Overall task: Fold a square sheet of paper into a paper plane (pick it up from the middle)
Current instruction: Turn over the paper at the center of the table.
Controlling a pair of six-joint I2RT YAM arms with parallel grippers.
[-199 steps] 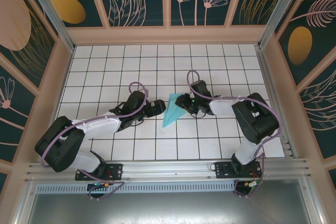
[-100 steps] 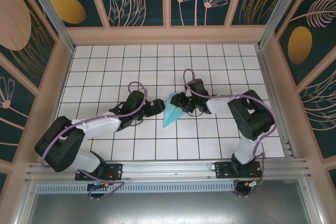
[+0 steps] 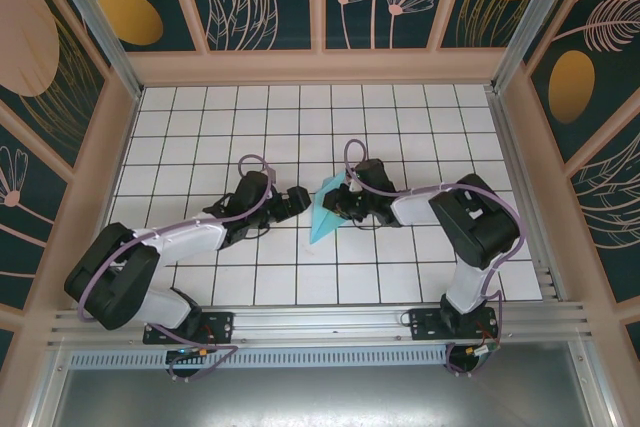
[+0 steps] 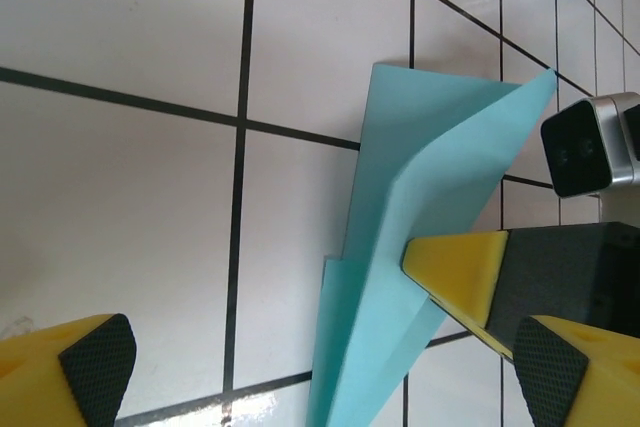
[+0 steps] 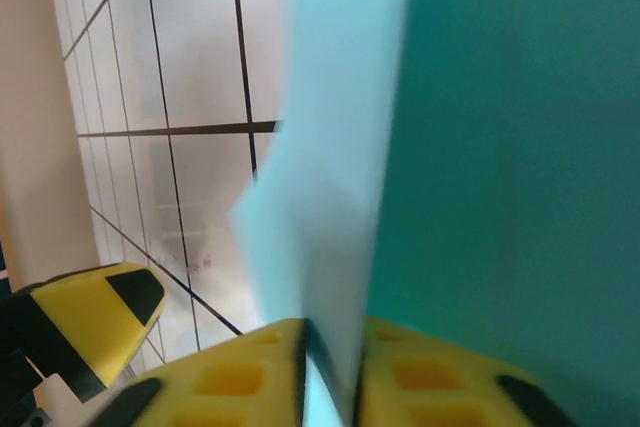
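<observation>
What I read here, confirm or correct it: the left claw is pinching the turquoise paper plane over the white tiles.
Wrong claw. The right claw is pinching the turquoise paper plane over the white tiles; the right wrist view shows the paper clamped between its yellow fingers. The left claw stands wide open.

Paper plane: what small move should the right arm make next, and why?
Probably lift the paper plane slightly off the tiled table. The right gripper already pinches the folded paper between its pads, and the left gripper stands open beside it, holding nothing.
</observation>
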